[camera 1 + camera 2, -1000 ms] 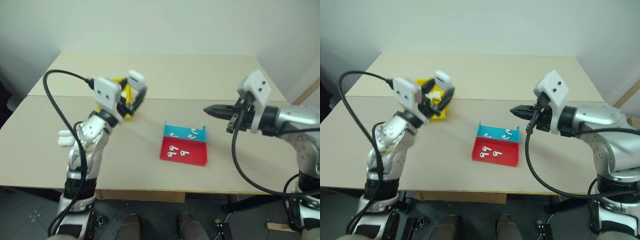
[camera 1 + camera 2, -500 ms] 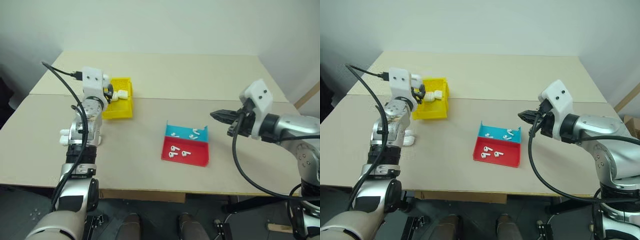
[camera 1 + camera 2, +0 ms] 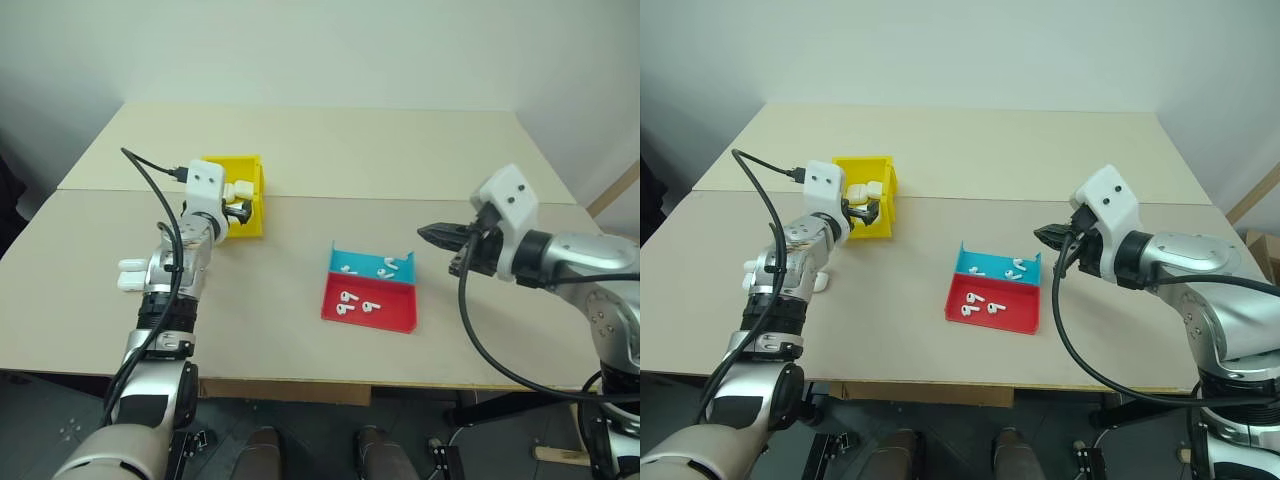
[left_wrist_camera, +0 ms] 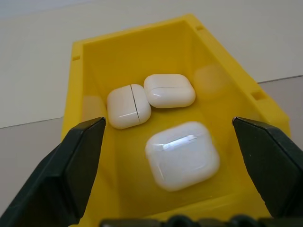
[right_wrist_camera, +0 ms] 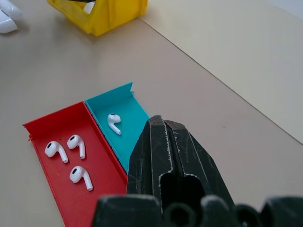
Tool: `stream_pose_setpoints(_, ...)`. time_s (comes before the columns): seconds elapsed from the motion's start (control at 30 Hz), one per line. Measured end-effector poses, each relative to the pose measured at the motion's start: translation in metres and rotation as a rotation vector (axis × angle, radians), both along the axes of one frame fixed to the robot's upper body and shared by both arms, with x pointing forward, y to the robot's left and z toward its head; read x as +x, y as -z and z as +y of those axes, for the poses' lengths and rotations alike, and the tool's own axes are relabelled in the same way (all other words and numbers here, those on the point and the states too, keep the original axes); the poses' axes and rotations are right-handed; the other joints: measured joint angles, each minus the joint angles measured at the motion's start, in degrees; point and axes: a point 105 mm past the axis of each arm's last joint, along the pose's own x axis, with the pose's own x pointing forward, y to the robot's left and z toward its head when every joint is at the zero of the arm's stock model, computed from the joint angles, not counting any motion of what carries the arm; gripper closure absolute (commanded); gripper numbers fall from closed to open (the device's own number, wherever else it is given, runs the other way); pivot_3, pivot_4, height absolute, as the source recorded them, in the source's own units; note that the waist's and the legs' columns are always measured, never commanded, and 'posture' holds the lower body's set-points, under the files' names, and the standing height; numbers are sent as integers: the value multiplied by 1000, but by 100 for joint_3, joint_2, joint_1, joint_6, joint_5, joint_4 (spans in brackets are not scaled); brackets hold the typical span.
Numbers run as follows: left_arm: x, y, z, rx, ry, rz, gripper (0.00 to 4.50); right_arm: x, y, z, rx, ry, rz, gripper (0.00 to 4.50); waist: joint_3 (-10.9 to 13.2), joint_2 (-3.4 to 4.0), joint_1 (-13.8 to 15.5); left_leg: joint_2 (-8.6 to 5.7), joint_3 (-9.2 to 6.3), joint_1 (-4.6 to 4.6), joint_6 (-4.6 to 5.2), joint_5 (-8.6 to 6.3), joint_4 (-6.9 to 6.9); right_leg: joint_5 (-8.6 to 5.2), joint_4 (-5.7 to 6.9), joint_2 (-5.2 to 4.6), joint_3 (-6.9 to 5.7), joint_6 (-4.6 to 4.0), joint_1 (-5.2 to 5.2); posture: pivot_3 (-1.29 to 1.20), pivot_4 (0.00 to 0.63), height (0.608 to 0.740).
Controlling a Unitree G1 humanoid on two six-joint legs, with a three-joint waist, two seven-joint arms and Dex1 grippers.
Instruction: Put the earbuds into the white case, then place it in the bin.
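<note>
Left wrist view: left hand [image 4: 180, 170] wide open, empty, over bin [image 4: 227, 90] | white case [image 4: 182, 154] inside | right hand [image 3: 432, 232] shut, empty

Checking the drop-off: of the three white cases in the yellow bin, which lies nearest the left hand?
The lone case by the bin's low front edge, between the open left hand's fingers; the other two sit together farther back.

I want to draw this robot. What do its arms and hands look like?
Silvery metal arms with black joint bands. Each wrist carries a white boxy block with a looping black cable. The left gripper and right gripper each have two black wedge-shaped fingers.
</note>
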Motion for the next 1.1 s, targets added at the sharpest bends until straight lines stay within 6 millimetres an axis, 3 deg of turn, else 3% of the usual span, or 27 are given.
stream_pose_setpoints(0.3, -16, -45, -27, -93, 189, -269, 23, 0, -1, 1, -4, -8, -13, 4500, 0, 0, 2, 0, 1, 1, 0, 0, 1, 0, 1, -2, 1, 0, 0, 0, 150, 740)
stream_pose_setpoints(0.43, -32, -53, -33, -83, 285, -330, 23, -6, 0, -1, -45, -41, -40, 4500, 0, 0, 4, 1, 2, 0, 0, 0, 0, 0, -1, -2, 1, 0, 1, 0, 150, 740)
stream_pose_setpoints(0.77, -128, -20, -30, -41, 783, -137, 23, -70, 20, -11, -178, -347, -174, 4500, 0, 1, -31, 11, 10, 37, 0, 0, 0, -3, -3, 3, 2, 4, 36, 0, 150, 740)
stream_pose_setpoints(0.93, -169, 2, -19, -8, 903, 22, 23, -82, 25, -24, -206, -338, -156, 4500, 0, -3, -65, 20, 13, 81, -1, -1, -10, -23, -23, 7, 2, 24, 84, 0, 150, 740)
stream_pose_setpoints(1.1, -190, 5, -11, 17, 974, 83, 23, -87, 28, -30, -202, -328, -132, 4500, 0, -3, -53, 18, 14, 80, -1, -1, -12, -23, -29, 5, 2, 23, 86, 0, 150, 740)
